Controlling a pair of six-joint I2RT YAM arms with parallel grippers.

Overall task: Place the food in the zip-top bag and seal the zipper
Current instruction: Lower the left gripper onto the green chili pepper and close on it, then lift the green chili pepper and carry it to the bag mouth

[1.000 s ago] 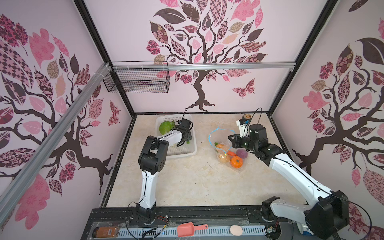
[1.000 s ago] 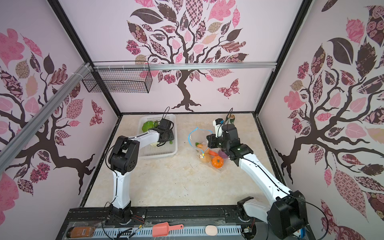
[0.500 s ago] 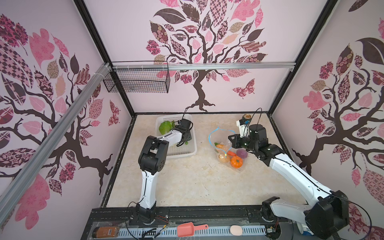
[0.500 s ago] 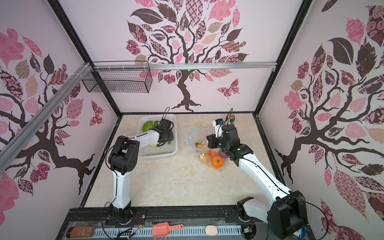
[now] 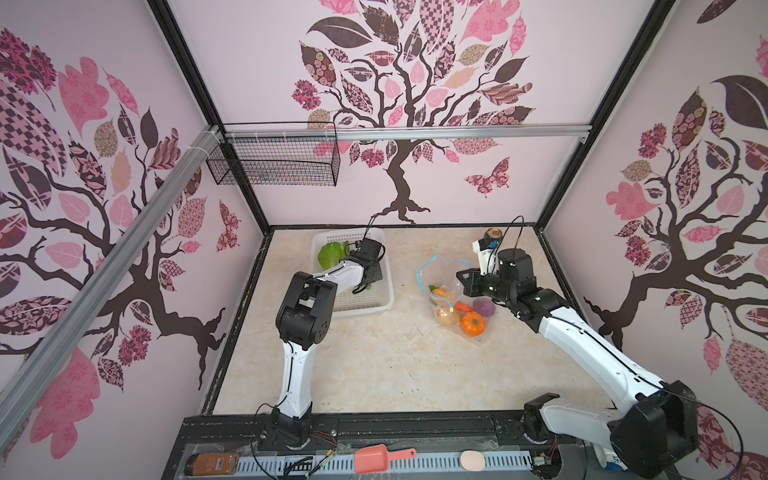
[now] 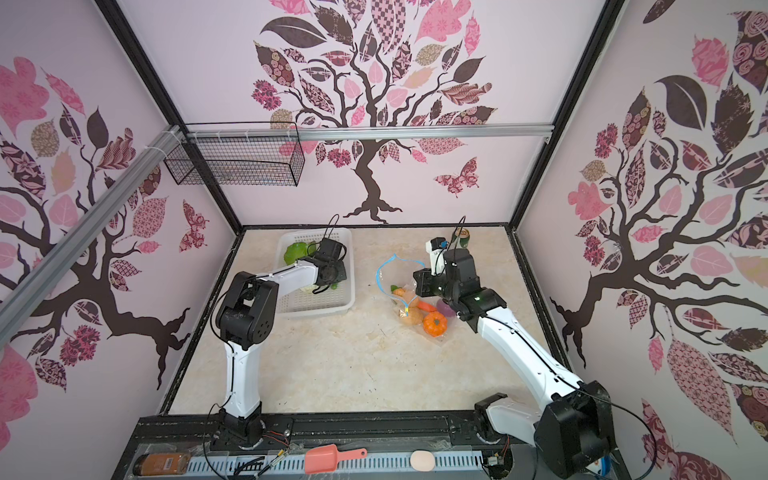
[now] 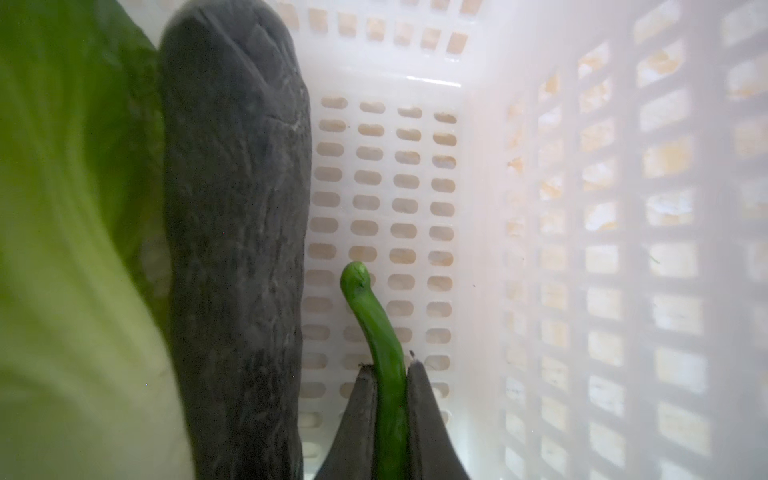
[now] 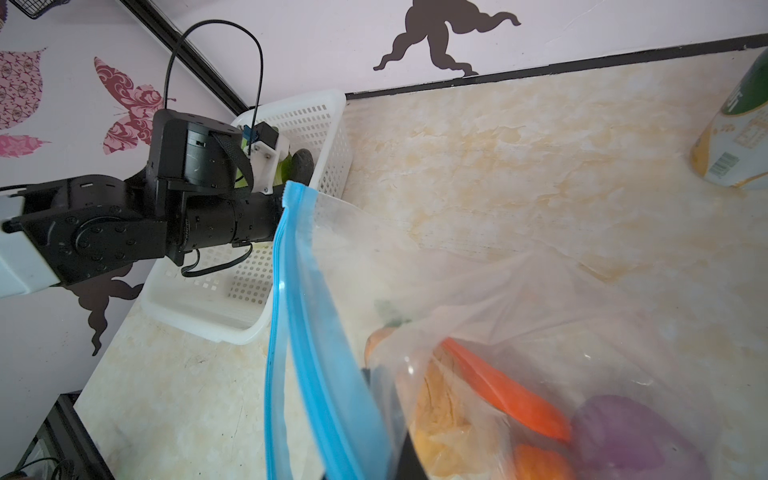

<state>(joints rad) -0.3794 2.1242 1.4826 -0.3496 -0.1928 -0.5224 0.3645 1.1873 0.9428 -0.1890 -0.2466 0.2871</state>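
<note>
While my right gripper [image 5: 460, 287] pinched zip-top bag [image 8: 436, 266] rim right of centre, my left gripper [image 7: 390, 374] was closed on thin green stem [image 7: 366, 309] in far-left basket [image 7: 602, 208] beside eggplant [image 7: 237, 208]. Stem looked bendy, slick: grip near base.

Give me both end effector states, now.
Left end effector: closed on a green stem in the basket.
Right end effector: closed, pinching the zip-top bag at its rim.
</note>
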